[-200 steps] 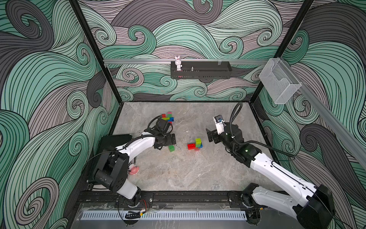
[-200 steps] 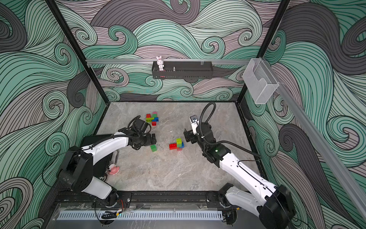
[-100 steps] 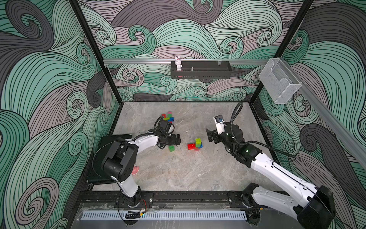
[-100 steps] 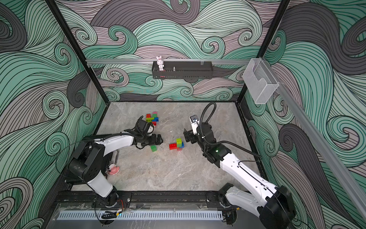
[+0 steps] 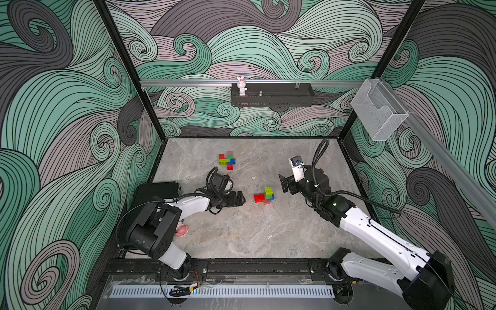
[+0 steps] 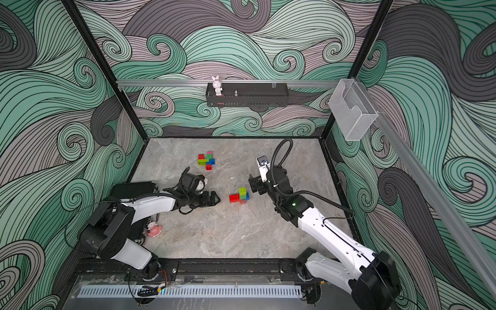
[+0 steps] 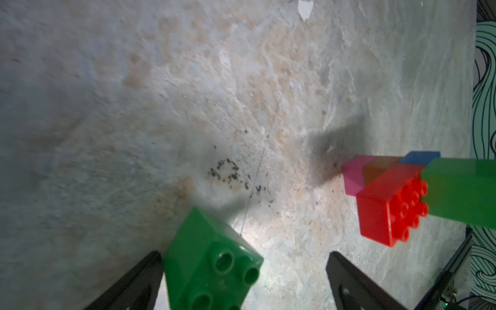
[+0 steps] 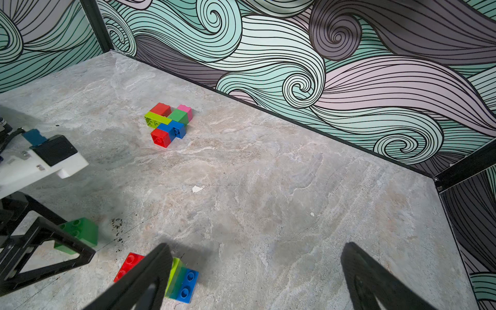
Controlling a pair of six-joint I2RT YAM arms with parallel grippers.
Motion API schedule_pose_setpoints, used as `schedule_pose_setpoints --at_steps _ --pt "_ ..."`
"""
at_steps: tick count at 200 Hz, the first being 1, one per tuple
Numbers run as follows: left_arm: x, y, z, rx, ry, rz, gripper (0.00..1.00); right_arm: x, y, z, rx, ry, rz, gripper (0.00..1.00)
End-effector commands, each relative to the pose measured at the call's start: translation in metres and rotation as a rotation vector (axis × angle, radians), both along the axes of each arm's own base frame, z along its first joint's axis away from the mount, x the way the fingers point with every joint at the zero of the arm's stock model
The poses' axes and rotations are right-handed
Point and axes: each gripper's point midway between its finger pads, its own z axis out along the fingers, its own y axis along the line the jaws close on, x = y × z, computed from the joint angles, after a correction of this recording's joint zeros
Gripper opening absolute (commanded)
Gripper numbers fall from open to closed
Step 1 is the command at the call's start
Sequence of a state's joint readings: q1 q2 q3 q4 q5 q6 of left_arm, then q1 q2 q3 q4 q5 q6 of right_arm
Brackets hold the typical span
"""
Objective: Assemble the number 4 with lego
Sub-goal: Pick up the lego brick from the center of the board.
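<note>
At the worktop's [image 5: 255,236] left edge sits a black box [image 5: 158,189], and nearer the front a small pink thing [image 5: 182,230] shows beside the left arm.

Reaching from that edge toward the centre, the left gripper [image 5: 241,198] lies low over the surface with its jaws spread wide, grasping nothing. A dark green brick [image 7: 209,268] with four studs rests tilted on the worktop between the fingers, close against one of them; whether they touch is unclear.

Toward the back edge, left of centre, lies the back cluster [image 5: 226,160]. It is made of two red pieces and one each of lime, dark green, pink and blue, all pressed together. Studs show on the lime piece, the blue one and one red one.

Near the centre, just beyond the left gripper's tips, stands the centre cluster [image 5: 264,195]. Its red piece is on the left, a lime piece rises tallest, and a blue one is on the right. The left wrist view also shows pink and orange pieces at its base.

Just right of that cluster hovers the right gripper [image 5: 284,185], its jaws wide apart and empty.

On the back wall a white rabbit [image 5: 241,85] stands at the left end of a black shelf [image 5: 281,100]. A clear bin [image 5: 378,112] hangs on the right wall.
</note>
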State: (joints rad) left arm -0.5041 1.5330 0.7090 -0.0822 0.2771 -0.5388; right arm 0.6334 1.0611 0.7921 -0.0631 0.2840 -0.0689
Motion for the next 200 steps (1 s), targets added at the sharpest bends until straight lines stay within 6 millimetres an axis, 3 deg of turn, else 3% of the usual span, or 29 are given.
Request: schedule_pose_setpoints --at_steps 1,34,70,113,116,135,200 --pt "0.001 -0.003 0.012 0.055 -0.098 -0.009 0.99 0.002 0.003 0.002 -0.014 -0.011 0.024 0.99" --pt "0.001 0.030 0.003 0.215 -0.213 0.054 0.99 0.004 0.006 0.004 -0.014 -0.019 0.035 0.99" --pt "0.005 0.029 0.004 0.230 -0.369 -0.016 0.98 0.003 0.008 0.005 -0.008 -0.025 0.047 0.99" --pt "0.004 0.007 0.012 0.191 -0.552 -0.089 0.94 0.002 0.007 0.002 -0.014 -0.020 0.046 0.99" --pt "0.003 0.008 0.003 0.206 -0.535 -0.094 0.94 0.002 0.007 0.002 -0.016 -0.019 0.046 0.99" --pt "0.004 0.008 -0.004 0.244 -0.549 -0.107 0.91 0.003 0.006 0.002 -0.019 -0.022 0.044 0.99" --pt "0.009 0.011 -0.011 0.295 -0.664 -0.059 0.79 0.004 0.004 0.001 -0.044 -0.033 0.037 0.99"
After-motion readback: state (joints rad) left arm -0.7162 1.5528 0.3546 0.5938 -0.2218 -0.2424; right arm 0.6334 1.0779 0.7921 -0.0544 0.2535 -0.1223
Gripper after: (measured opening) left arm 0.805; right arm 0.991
